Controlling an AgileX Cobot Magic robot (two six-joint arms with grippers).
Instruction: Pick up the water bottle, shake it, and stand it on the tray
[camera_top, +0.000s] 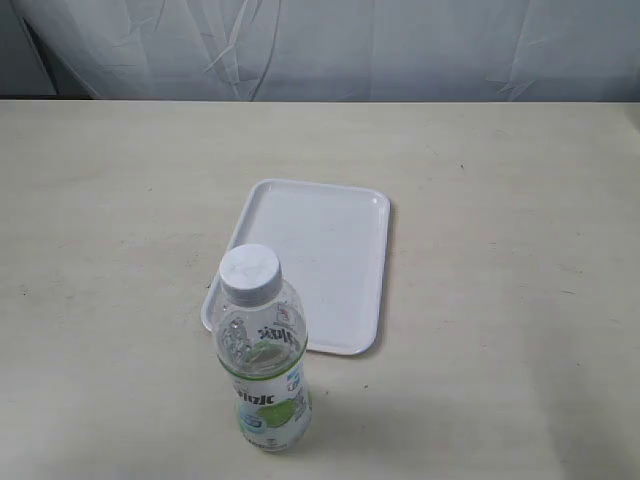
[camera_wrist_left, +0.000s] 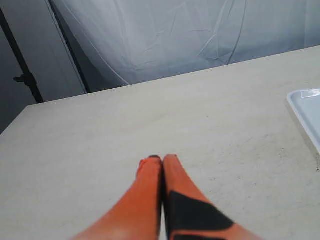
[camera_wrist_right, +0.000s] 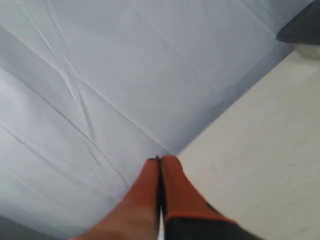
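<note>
The water bottle (camera_top: 262, 350), clear with a white cap and a lime label, stands upright on the table near the front, just in front of the tray's near left corner. The white tray (camera_top: 330, 215) lies flat in the middle of the table; one corner of the tray (camera_wrist_left: 307, 112) shows in the left wrist view. Neither gripper appears in the exterior view. My left gripper (camera_wrist_left: 161, 159) is shut with nothing in it, orange fingers pressed together above bare table. My right gripper (camera_wrist_right: 159, 160) is shut and empty too, pointing toward the backdrop and the table's edge.
A pale table top (camera_top: 500, 330) fills the scene, backed by a white creased cloth (camera_top: 320, 45). A dark stand (camera_wrist_left: 22, 75) rises beyond the table's edge in the left wrist view. A dark shape (camera_wrist_right: 302, 27) sits at one corner of the right wrist view.
</note>
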